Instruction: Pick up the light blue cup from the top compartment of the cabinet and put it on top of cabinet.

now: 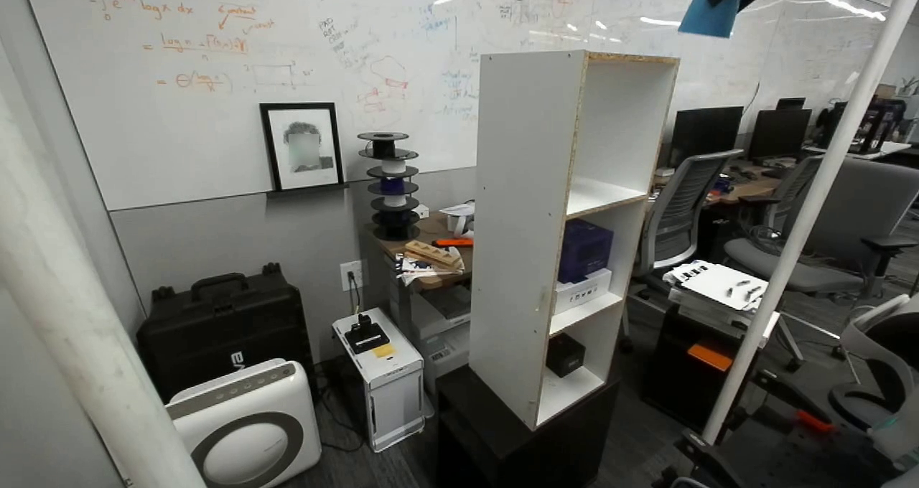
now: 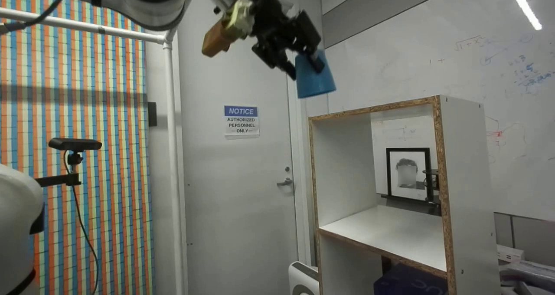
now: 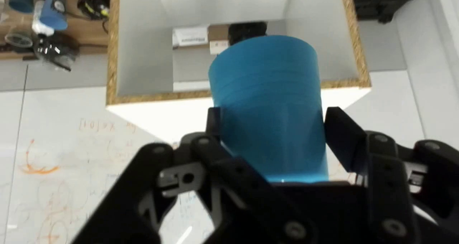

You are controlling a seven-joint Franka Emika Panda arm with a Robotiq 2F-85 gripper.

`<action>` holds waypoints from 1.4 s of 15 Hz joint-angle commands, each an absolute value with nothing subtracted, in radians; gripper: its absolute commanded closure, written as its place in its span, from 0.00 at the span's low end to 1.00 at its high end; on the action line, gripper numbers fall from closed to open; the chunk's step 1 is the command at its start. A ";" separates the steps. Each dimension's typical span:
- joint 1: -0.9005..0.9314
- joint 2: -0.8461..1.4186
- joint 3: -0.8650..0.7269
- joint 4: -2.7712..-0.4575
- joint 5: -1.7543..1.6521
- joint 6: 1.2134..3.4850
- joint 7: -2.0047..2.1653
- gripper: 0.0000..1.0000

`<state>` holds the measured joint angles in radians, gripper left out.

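The light blue cup is held in the air, higher than the top of the cabinet. In an exterior view the cup is slightly tilted, wide end down, up and right of the cabinet. My gripper is shut on its sides. In the wrist view, which stands upside down, the cup sits between both fingers and overlaps the cabinet's upper front edge. The top compartment holds nothing that I can see; its back is partly open.
Lower compartments hold a purple box and a black box. The cabinet stands on a black base. A white pole is right of it in that view. A whiteboard is behind the cabinet.
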<state>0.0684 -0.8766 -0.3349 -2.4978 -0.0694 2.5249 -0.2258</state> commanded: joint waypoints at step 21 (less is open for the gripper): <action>0.165 -0.220 -0.465 -1.927 0.442 2.383 -0.393 0.00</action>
<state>0.2808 -0.1665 -0.5957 -1.9254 0.4535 2.4595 -0.4156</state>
